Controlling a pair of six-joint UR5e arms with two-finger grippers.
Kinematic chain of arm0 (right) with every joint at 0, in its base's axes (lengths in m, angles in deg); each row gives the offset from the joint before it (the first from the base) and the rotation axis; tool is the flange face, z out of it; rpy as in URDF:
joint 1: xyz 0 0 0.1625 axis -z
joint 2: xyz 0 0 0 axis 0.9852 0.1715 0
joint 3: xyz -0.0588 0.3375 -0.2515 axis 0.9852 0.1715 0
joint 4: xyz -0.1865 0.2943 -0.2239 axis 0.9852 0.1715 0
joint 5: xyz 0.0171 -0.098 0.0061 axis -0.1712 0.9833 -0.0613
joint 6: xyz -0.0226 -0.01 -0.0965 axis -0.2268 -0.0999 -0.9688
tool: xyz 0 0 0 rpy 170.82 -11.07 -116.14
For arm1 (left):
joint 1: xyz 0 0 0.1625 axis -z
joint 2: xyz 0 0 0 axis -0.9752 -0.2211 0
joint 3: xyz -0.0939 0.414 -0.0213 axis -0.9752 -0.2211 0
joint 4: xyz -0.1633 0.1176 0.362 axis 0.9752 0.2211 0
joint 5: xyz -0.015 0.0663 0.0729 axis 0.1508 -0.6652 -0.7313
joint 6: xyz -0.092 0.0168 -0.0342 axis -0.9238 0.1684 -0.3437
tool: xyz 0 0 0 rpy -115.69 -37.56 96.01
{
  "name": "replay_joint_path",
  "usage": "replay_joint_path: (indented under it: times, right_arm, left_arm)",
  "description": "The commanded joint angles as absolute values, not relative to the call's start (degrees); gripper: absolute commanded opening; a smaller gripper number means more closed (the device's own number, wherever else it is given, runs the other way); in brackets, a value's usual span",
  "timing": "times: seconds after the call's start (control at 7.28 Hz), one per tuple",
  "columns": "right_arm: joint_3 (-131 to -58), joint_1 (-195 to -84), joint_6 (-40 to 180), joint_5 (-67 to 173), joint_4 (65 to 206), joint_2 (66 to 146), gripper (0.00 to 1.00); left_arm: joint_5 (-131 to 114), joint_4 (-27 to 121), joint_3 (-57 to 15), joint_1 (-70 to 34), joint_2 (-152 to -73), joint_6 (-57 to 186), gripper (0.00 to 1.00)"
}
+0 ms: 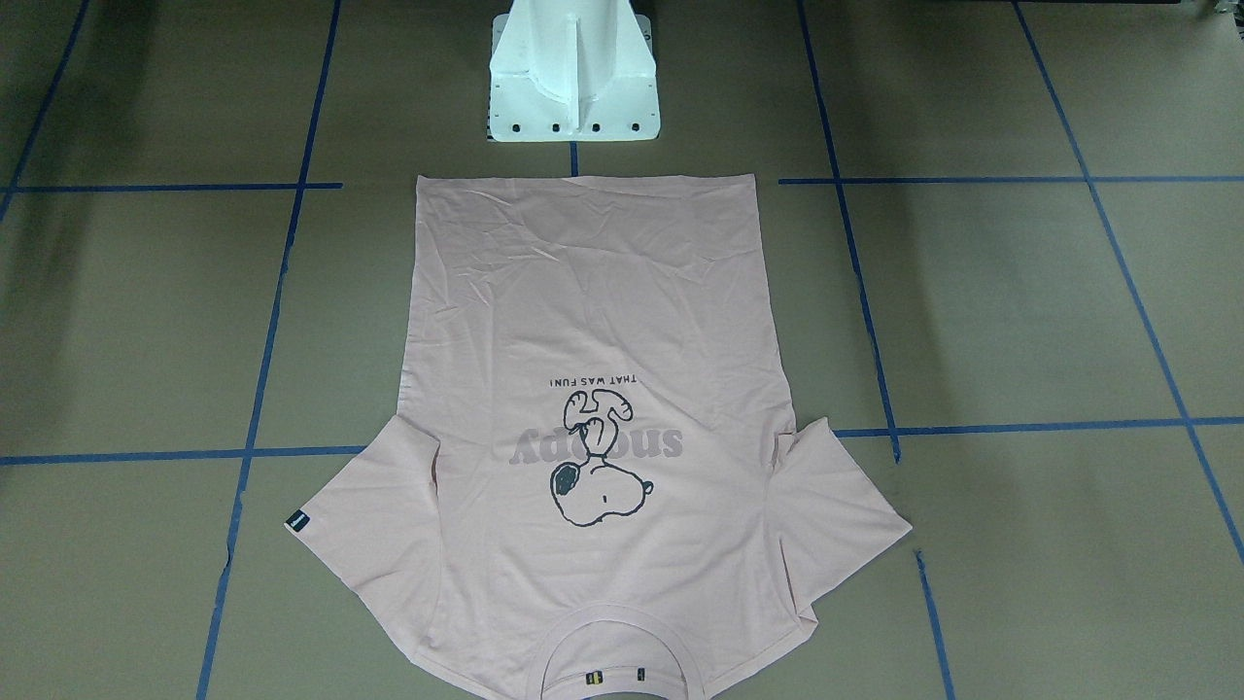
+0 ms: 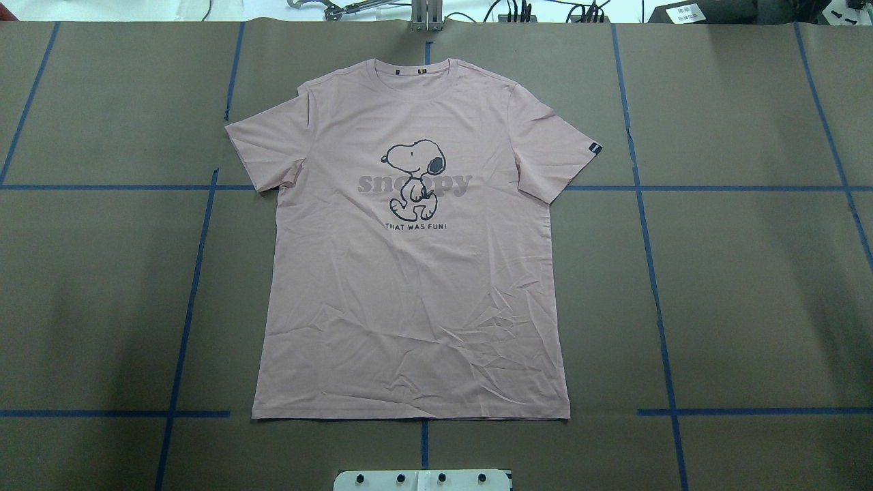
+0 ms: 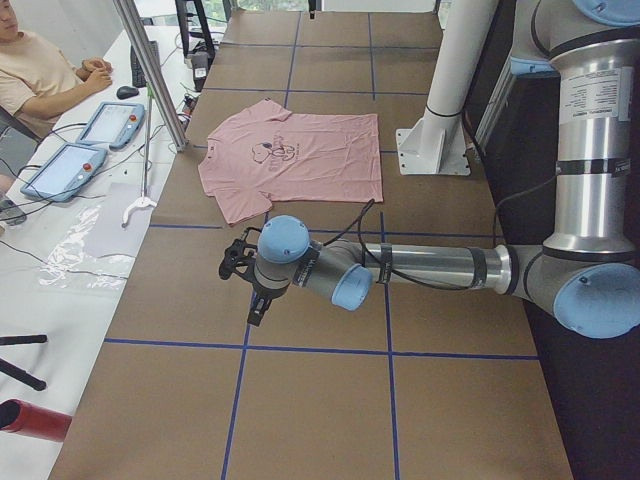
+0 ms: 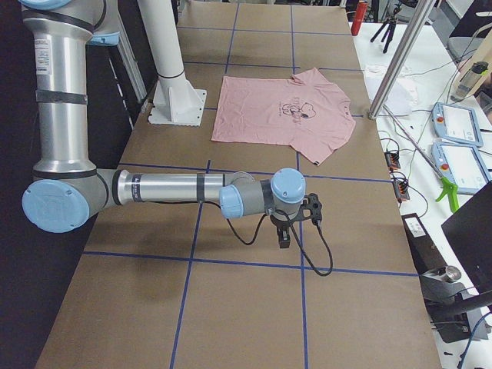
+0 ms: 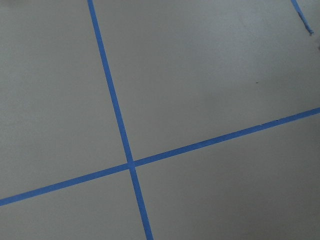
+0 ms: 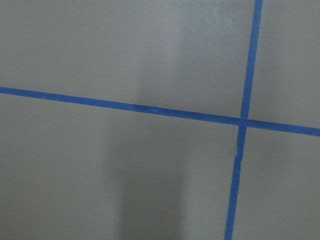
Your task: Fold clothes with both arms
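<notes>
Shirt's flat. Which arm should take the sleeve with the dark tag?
Right, likely. The tagged sleeve lies on the robot's right side of the T-shirt, nearest the right gripper; the left gripper hangs past the opposite sleeve.

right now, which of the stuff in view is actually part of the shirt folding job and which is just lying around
Part of the job:
- pink Snoopy T-shirt, flat, unfolded, print up
- left arm and right arm, both off the shirt

Just lying about:
- white pedestal
- two tablets and a mouse on the side bench
- blue tape lines
</notes>
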State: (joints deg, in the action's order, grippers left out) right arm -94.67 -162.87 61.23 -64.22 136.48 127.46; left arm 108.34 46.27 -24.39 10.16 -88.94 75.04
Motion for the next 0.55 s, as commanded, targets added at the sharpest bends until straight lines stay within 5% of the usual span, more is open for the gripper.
replay_joint_path:
  times: [0.0, 0.41]
  right_arm:
    - [-94.36, -157.23, 73.68, -64.11, 130.09, 122.88, 1.00]
    - [-89.89, -144.33, 99.33, -56.69, 129.80, 106.03, 1.00]
  left_arm:
    - [109.31, 48.41, -24.23, 9.61, -89.00, 75.02, 1.00]
    - [109.31, 49.30, -24.14, 9.26, -89.26, 75.02, 1.00]
